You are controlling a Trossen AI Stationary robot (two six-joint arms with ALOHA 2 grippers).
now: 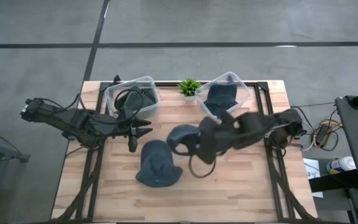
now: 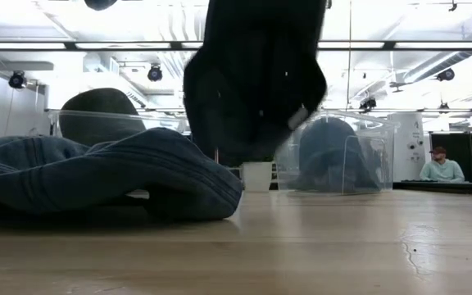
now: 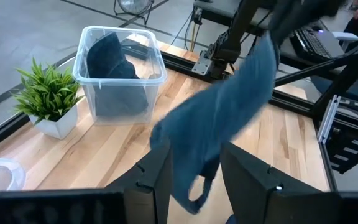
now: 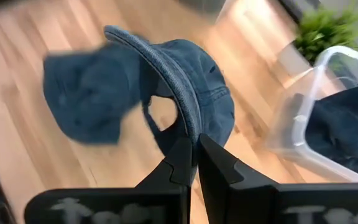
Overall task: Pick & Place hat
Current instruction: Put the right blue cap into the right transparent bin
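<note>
Right claw (image 4: 191, 155) is clamped on a denim hat (image 4: 185, 93), lifted; beyond it, the bin (image 4: 303, 134) awaits

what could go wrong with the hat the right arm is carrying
The right pincer pinches only the hat brim edge, so the hat could slip out. It hangs high, clear of a second hat, and should not drag it. The bin ahead already holds a hat, so it may catch on the rim.
</note>
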